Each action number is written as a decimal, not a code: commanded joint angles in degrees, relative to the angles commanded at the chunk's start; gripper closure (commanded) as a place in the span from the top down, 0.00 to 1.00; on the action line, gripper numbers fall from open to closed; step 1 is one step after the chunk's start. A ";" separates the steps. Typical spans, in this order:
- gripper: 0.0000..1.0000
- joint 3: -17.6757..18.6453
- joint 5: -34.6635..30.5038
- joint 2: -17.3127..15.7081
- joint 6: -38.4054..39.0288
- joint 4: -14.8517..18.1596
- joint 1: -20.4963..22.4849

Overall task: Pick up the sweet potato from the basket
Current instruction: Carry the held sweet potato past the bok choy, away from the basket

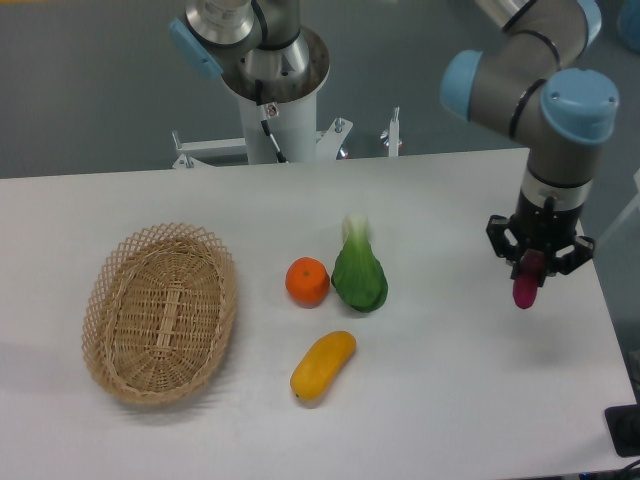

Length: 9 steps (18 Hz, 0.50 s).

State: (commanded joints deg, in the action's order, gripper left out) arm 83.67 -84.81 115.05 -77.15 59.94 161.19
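Observation:
My gripper (pixel 533 266) hangs over the right side of the table, shut on the sweet potato (pixel 526 285). The magenta tuber points downward from between the black fingers, its lower end well above the white tabletop. The basket (pixel 160 311), an oval tan wicker one, lies at the far left with nothing inside it, far from the gripper.
An orange (pixel 307 281) and a green leafy vegetable (pixel 359 273) sit side by side at the table's middle. A yellow mango (pixel 323 365) lies in front of them. The table's right edge (pixel 605 300) is close to the gripper. The robot base (pixel 273 75) stands at the back.

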 joint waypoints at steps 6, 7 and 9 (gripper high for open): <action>0.12 -2.81 -0.52 -0.09 -10.73 6.23 1.93; 0.12 -2.82 -1.40 -0.09 -11.00 6.59 1.93; 0.12 -2.47 -2.37 -0.17 -11.09 6.68 1.85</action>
State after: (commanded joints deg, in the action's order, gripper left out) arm 81.21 -87.18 114.87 -88.24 66.62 163.04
